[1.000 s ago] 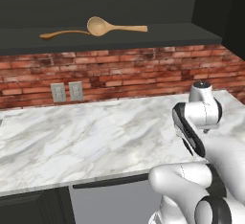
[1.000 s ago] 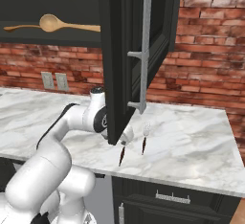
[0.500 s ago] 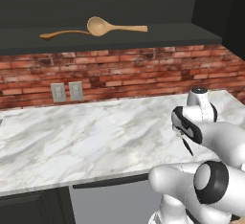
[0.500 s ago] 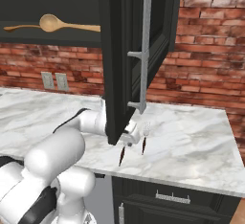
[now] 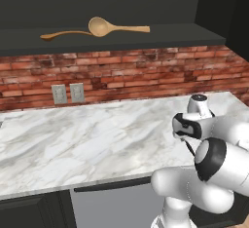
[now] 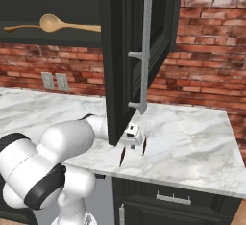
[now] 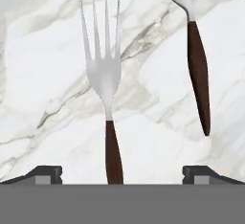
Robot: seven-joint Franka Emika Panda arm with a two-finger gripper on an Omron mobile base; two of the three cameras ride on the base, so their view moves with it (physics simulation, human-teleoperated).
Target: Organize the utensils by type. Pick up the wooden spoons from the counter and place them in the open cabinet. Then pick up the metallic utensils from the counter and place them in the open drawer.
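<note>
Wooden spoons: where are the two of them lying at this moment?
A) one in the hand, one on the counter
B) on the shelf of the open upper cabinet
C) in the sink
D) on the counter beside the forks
B: the larger wooden spoon and the thinner spoon both lie on the open cabinet shelf, above the brick wall.

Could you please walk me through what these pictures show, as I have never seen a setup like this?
It is a simulated kitchen with a white robot arm on a driving base. Two pictures come from cameras on the base, behind the arm to its left and right; the third looks along the end effector, whose jaws stand open and hold nothing. Below it, two forks with dark handles lie on the marble counter. Two wooden spoons already rest on the open cabinet shelf above.
</note>
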